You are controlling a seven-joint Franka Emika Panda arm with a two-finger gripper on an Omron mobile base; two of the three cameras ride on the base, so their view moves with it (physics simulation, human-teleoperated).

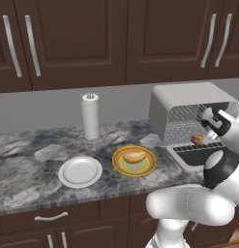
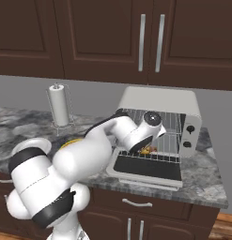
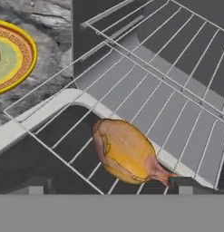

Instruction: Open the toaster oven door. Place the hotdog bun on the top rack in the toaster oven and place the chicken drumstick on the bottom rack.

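The toaster oven (image 1: 181, 104) (image 2: 159, 105) stands at the counter's right end, and its door (image 2: 145, 169) (image 3: 22, 158) is folded down flat. A golden-brown chicken drumstick (image 3: 127, 152) (image 1: 197, 140) (image 2: 146, 151) lies on the bottom rack (image 3: 63, 131), its bone end towards the right fingertip. My gripper (image 3: 111, 186) hovers just over the drumstick, open, with both fingertips well apart and clear of the meat. Above it is the top rack (image 3: 177, 59), which is bare. To the left of the oven, the hotdog bun (image 1: 134, 157) rests on a yellow plate (image 1: 151, 163) (image 3: 16, 59).
A white plate (image 1: 80, 171) sits left of the yellow one. A paper towel roll (image 1: 90, 117) (image 2: 58, 105) stands at the back of the counter. Dark wall cabinets (image 1: 92, 38) hang overhead. My arm reaches across the open door into the oven mouth.
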